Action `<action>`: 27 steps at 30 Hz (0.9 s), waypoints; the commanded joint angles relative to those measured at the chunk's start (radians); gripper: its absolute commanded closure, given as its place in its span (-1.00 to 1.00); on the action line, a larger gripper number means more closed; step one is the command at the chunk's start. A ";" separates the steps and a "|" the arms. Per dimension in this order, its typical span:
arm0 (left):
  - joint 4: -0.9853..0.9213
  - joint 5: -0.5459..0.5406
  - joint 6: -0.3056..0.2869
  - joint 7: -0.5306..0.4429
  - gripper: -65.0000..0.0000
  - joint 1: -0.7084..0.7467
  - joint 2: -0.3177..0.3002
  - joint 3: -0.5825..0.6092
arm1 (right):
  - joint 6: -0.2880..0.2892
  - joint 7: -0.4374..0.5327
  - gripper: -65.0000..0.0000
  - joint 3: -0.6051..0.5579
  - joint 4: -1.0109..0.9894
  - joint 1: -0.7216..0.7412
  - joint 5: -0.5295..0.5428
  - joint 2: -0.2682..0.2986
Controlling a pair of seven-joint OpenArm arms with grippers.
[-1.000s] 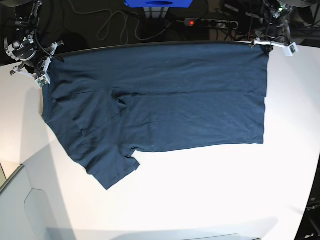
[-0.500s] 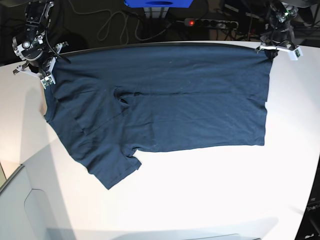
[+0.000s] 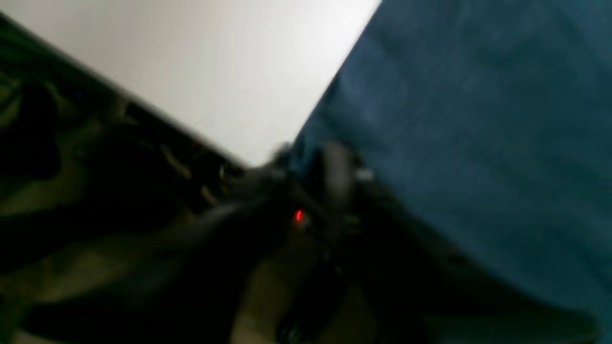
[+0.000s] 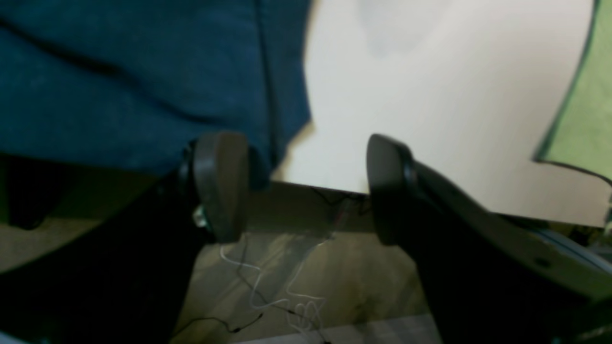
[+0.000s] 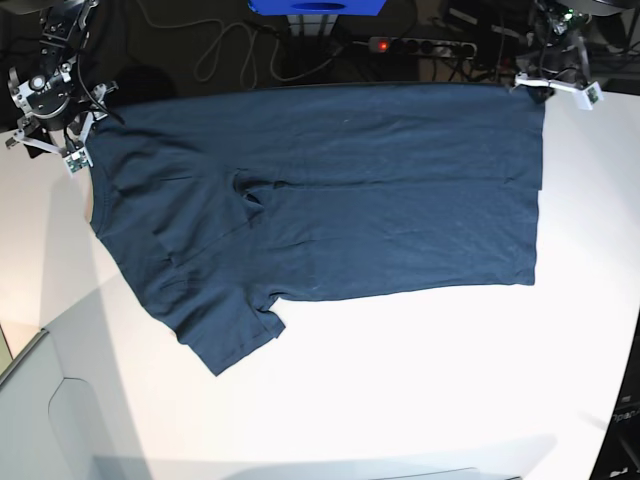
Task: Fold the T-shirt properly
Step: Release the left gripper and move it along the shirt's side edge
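Note:
The dark navy T-shirt (image 5: pixel 330 200) lies spread flat on the white table (image 5: pixel 430 380), its long edge along the far table edge and one sleeve (image 5: pixel 225 335) pointing to the front left. My right gripper (image 5: pixel 48 125) is at the shirt's far left corner. In the right wrist view it (image 4: pixel 306 188) is open, with the shirt corner (image 4: pixel 143 81) beside one finger (image 4: pixel 220 186). My left gripper (image 5: pixel 556 88) is at the far right corner. The left wrist view is blurred and shows shirt cloth (image 3: pixel 478 119) beside the gripper (image 3: pixel 320 181).
Beyond the far table edge are cables, a power strip with a red light (image 5: pixel 380 45) and a blue box (image 5: pixel 315 6). A grey panel (image 5: pixel 40 420) sits at the front left corner. Bare white table lies in front of the shirt.
Both grippers moved only slightly. The shirt's far edge and right corner shifted slightly back and outward.

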 commanded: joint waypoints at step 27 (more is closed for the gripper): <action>-0.033 0.057 -0.002 -0.012 -0.02 -0.506 -0.217 0.131 | 0.023 -0.002 -0.15 -0.123 0.078 0.273 -0.004 0.011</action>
